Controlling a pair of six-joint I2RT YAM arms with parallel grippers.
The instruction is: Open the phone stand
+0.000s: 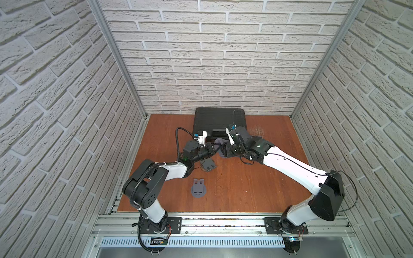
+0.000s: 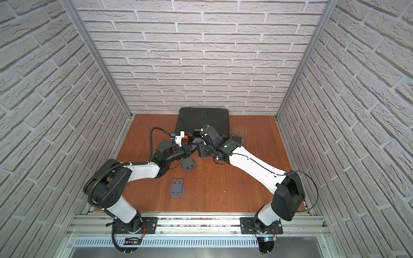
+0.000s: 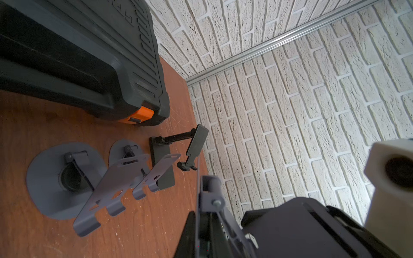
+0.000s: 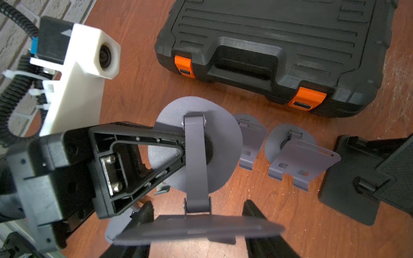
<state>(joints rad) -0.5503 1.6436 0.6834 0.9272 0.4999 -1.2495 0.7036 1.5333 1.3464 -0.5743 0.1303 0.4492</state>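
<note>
A grey phone stand hangs just above the table in front of the case. The right wrist view shows its round base (image 4: 225, 134), hinged arm (image 4: 196, 160) and flat plate (image 4: 196, 230). My left gripper (image 4: 182, 148) is shut on the arm near the base, and the left wrist view shows the grey part clamped between the jaws of the left gripper (image 3: 207, 214). My right gripper (image 4: 199, 204) has a finger (image 4: 145, 212) on each side of the plate, jaws apart. In both top views the left gripper (image 1: 214, 149) (image 2: 190, 149) and the right gripper (image 1: 223, 152) (image 2: 199, 152) meet at the stand (image 1: 219, 141) (image 2: 197, 141).
A black tool case (image 1: 220, 121) (image 4: 279, 44) with orange latches lies at the back. Two unfolded grey stands (image 3: 55, 178) (image 3: 125, 154) and a black stand (image 3: 163, 165) sit before it. A folded grey stand (image 1: 198, 187) and another (image 1: 209, 165) lie nearer the left arm.
</note>
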